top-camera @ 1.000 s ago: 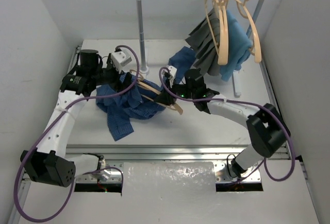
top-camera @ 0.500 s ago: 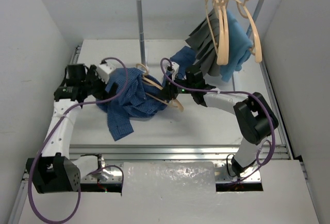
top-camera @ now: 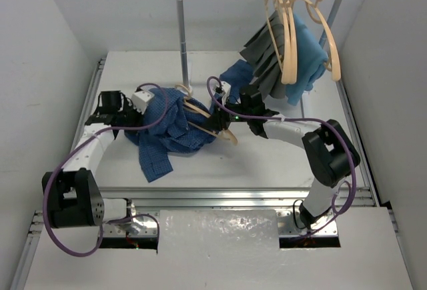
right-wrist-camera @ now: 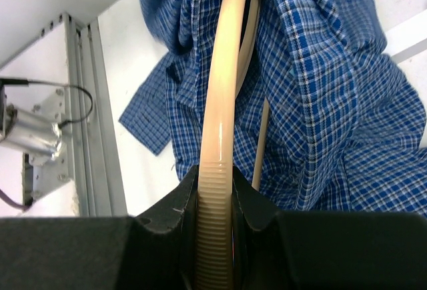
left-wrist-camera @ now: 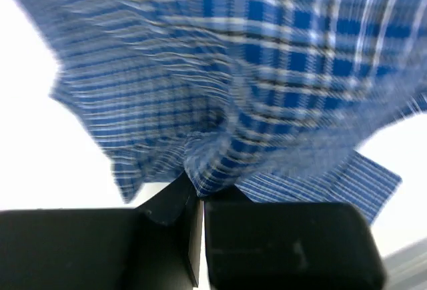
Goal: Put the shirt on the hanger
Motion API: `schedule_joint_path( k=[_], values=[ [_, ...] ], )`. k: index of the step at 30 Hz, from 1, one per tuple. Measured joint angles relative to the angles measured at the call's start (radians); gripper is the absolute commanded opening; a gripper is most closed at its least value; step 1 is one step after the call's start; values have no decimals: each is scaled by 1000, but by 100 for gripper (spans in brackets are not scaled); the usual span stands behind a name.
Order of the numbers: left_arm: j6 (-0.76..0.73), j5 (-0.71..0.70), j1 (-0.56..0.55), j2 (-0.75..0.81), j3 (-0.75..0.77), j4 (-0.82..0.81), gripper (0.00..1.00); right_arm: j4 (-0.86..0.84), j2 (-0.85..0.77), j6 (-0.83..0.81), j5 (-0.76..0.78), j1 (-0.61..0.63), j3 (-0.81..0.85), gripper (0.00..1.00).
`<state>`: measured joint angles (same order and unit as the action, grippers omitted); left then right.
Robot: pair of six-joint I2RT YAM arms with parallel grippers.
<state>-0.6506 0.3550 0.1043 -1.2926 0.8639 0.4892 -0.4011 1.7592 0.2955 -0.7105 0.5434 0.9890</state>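
Observation:
The dark blue checked shirt [top-camera: 170,127] lies bunched on the table, draped partly over the pale tan hanger [top-camera: 200,113], whose hook [top-camera: 183,90] pokes out at the top. My left gripper [top-camera: 145,103] is at the shirt's left edge. In the left wrist view the left gripper [left-wrist-camera: 200,187] is shut, pinching a fold of the shirt [left-wrist-camera: 267,70]. My right gripper [top-camera: 220,121] is shut on the hanger's lower arm. The right wrist view shows this gripper [right-wrist-camera: 217,193] clamping the ribbed part of the hanger [right-wrist-camera: 221,97], with the shirt [right-wrist-camera: 320,90] hanging over it.
A clothes rack [top-camera: 183,37] stands at the back, its bar carrying several tan hangers [top-camera: 288,37], a grey pleated garment [top-camera: 263,57] and a light blue garment [top-camera: 305,57]. A metal rail [top-camera: 227,195] runs along the table's front edge. Side walls close in left and right.
My left gripper swung in to the shirt's left edge and shut on the fabric. The right gripper carried the hanger down and a little to the side, then held still.

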Motion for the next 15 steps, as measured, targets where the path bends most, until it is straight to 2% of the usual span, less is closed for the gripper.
schedule_joint_path(
  k=[7, 12, 13, 14, 15],
  values=[
    [47, -93, 2, 51, 164, -99, 0, 43, -14, -62, -69, -2, -10, 0],
    [23, -111, 2, 69, 248, -141, 2, 13, -101, -79, -137, -3, -73, 0],
    [15, -112, 2, 70, 248, -137, 7, 4, -117, -78, -146, -3, -79, 0],
    [4, -115, 2, 70, 247, -131, 20, -14, -130, -75, -156, -3, -86, 0],
    [-9, -117, 2, 69, 244, -121, 29, -34, -144, -69, -166, -3, -92, 0]
  ],
)
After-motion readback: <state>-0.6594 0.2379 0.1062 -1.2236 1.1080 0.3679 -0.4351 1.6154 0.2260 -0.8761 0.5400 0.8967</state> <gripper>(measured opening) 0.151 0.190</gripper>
